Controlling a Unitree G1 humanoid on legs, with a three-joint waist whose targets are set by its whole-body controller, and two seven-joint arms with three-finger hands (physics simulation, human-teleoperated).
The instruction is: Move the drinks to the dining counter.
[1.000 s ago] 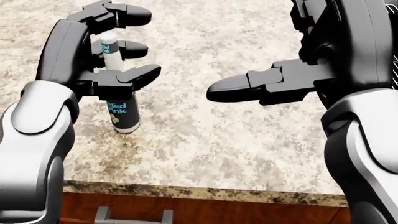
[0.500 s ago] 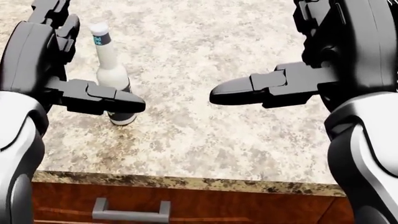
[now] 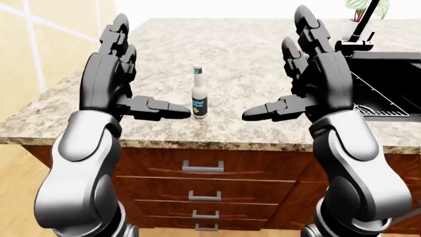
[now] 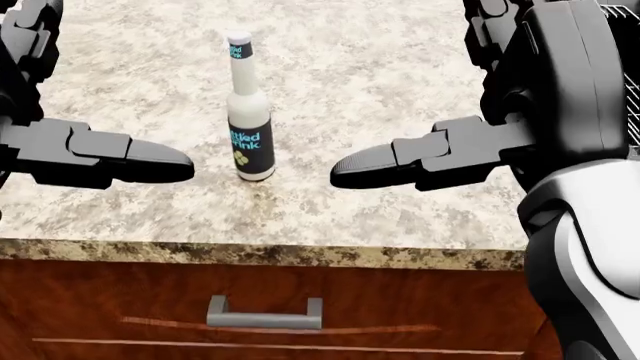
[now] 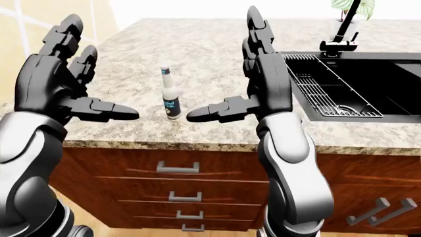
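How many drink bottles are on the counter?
1. The bottle stands upright on the granite counter, between the open left hand and right hand. None others show.

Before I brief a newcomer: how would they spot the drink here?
Find the speckled granite counter, left of the black sink. Between the two open robot hands stands the bottle, upright: white neck and cap, dark label. Nothing else stands on the counter near it.

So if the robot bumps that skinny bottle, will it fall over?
Probably, yes. The drink bottle is tall and narrow and stands upright on a small base, so a nudge near the cap could tip it. Once down, its round body would likely roll on the flat granite counter. It looks smooth, so maybe slippery.
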